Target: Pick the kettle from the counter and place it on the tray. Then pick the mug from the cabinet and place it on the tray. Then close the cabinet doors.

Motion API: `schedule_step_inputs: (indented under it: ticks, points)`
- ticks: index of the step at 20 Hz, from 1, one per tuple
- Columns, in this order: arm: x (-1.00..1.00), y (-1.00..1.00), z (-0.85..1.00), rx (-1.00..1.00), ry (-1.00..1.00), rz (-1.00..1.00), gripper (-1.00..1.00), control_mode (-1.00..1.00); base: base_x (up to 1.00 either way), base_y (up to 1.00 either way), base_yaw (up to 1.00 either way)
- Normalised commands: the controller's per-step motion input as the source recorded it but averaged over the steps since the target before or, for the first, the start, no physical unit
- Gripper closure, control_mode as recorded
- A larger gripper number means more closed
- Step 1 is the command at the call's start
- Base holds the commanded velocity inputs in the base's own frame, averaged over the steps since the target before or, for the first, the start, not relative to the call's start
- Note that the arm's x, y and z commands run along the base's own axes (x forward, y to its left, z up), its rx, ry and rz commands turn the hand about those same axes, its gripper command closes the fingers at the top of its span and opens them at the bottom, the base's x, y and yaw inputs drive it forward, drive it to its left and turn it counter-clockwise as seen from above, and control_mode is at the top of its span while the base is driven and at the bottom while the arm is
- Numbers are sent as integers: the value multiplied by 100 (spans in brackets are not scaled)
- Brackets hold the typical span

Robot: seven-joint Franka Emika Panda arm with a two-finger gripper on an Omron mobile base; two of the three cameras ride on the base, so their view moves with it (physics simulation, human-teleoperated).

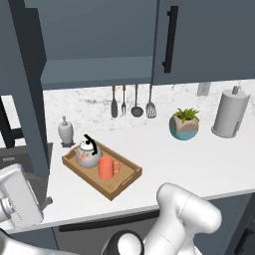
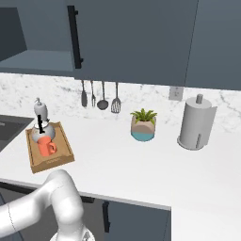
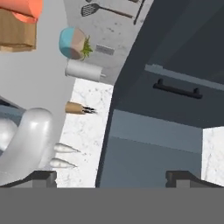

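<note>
The tray (image 1: pixel 124 185) lies on the white table (image 1: pixel 199 159) at lower left of centre in the left base view, its long axis running from upper left to lower right of the frame. In the right base view the tray (image 2: pixel 59 160) sits at the left, long axis running up and down the frame with a slight lean.

The kettle (image 1: pixel 88 154) stands upright at the tray's upper-left end, its black handle arching over the top. The mug (image 1: pixel 105 168) stands upright just beside it toward the lower right, its loop handle pointing to the right of the frame. In the right base view the mug (image 2: pixel 45 146) is just below the kettle (image 2: pixel 41 132), its handle toward the right.

The cabinet (image 1: pixel 94 69) spans the top of the left base view. Its right door (image 1: pixel 199 40) is shut, the black bar handle vertical; the left door (image 1: pixel 27 84) stands swung out, seen nearly edge-on at the left of the frame, leaving the shelf exposed.

A soap bottle (image 1: pixel 65 130) stands near the tray's upper-left end. Hanging utensils (image 1: pixel 132 102), a potted plant (image 1: pixel 184 124) and a paper towel roll (image 1: pixel 230 113) line the wall toward the right.

In the hand view the tool (image 3: pixel 111 177) has its two dark tips set wide apart, open and holding nothing, facing dark blue panels.
</note>
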Motion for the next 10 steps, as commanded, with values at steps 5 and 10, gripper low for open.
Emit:
schedule_step_inputs:
  ticks: [5, 10]
  points:
    - [4, 0, 2, 0, -25, 12, -100, -100, 0, 0, 0]
    - [4, 0, 11, 0, -19, 11, -100, -100, 0, 0, 0]
